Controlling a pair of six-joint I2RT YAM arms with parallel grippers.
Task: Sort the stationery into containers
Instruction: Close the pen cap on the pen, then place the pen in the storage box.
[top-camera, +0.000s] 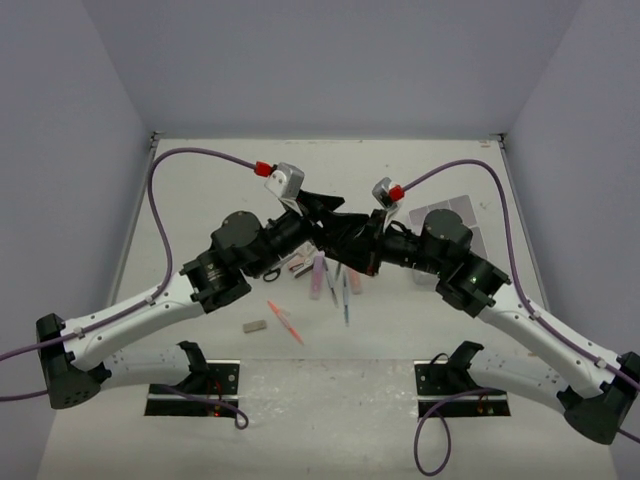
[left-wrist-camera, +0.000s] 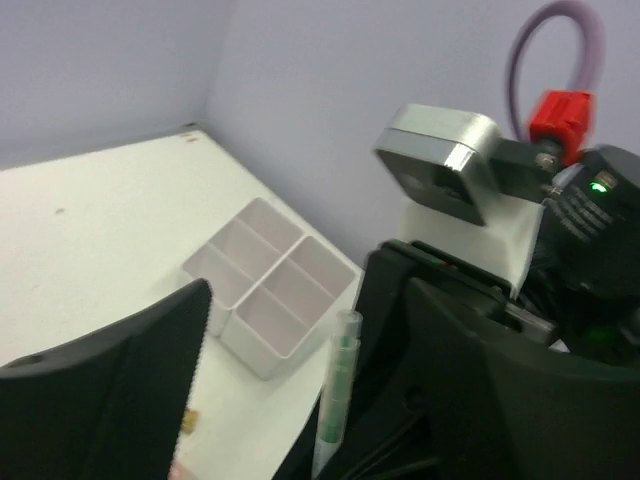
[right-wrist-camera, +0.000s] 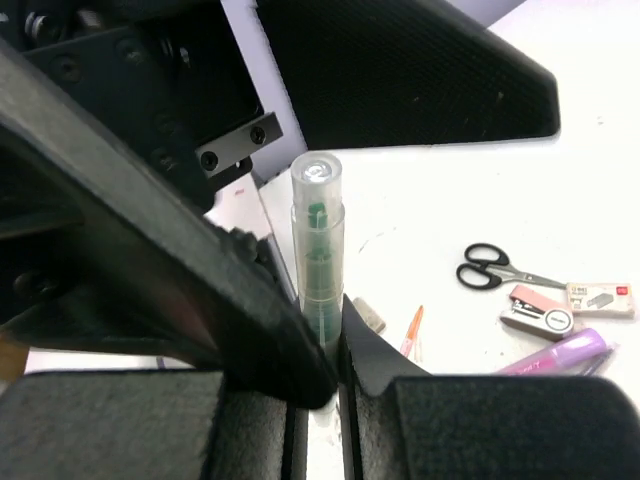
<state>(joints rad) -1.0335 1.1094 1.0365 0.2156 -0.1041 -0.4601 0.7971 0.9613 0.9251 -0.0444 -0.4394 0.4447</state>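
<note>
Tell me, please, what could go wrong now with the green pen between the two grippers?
1. The right gripper pinches the green pen only near its lower end, so it might tilt or slip out.
2. The left gripper, open, stands close around the pen; drawing back could knock it loose.

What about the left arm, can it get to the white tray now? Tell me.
Perhaps: the right hand, shut on the pen, sits off to one side, and the open left hand has the tray in plain sight.
</note>
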